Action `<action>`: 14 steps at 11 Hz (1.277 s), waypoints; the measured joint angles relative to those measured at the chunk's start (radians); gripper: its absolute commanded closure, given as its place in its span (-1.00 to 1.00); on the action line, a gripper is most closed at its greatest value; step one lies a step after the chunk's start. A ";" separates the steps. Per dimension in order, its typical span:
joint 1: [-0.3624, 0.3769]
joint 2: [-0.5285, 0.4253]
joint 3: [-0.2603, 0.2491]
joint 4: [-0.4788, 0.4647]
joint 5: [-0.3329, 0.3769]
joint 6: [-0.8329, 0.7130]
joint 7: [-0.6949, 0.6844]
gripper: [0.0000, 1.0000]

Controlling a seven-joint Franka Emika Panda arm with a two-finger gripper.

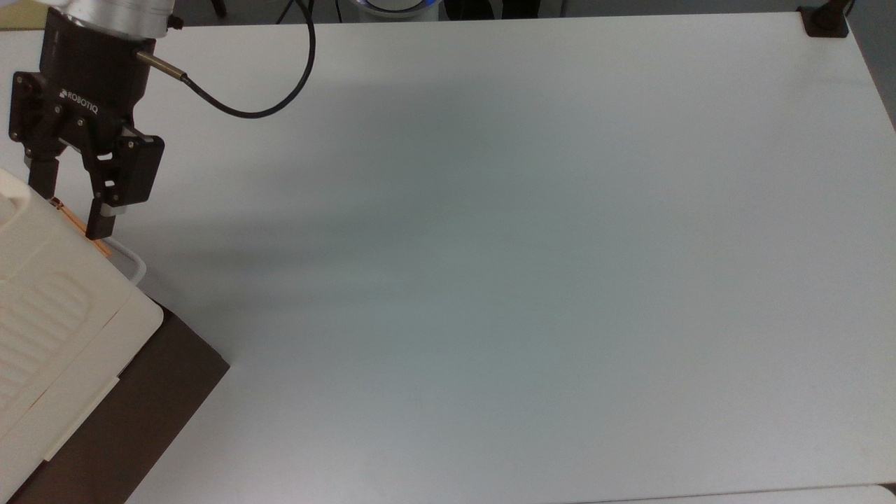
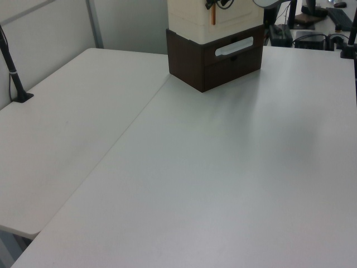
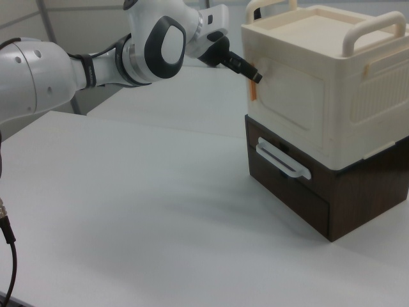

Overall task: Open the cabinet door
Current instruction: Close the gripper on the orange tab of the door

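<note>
Top view showed the pincer at the upper left of the frame, its two fingers parted and straddling the cabinet door's orange handle strip, seen as a thin line running diagonally down-right along the cabinet. It gripped nothing yet. In the right view the door faced left, orange strip nearest the fingertips, so closing there seemed next.

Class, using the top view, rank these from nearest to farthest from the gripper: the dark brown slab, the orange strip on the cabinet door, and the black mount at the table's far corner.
1. Orange strip: at the gripper fingertips, the top view's left.
2. Dark brown slab: the top view's lower left, under the cabinet.
3. Black mount: the top view's upper right corner.
</note>
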 measured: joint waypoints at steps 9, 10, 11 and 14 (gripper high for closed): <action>0.000 0.000 0.005 -0.001 -0.038 -0.001 0.000 0.62; 0.001 0.000 0.006 -0.001 -0.039 -0.001 -0.001 0.63; 0.001 -0.001 0.006 -0.001 -0.040 -0.001 -0.003 0.64; 0.006 -0.001 0.011 0.001 -0.040 -0.049 -0.006 0.71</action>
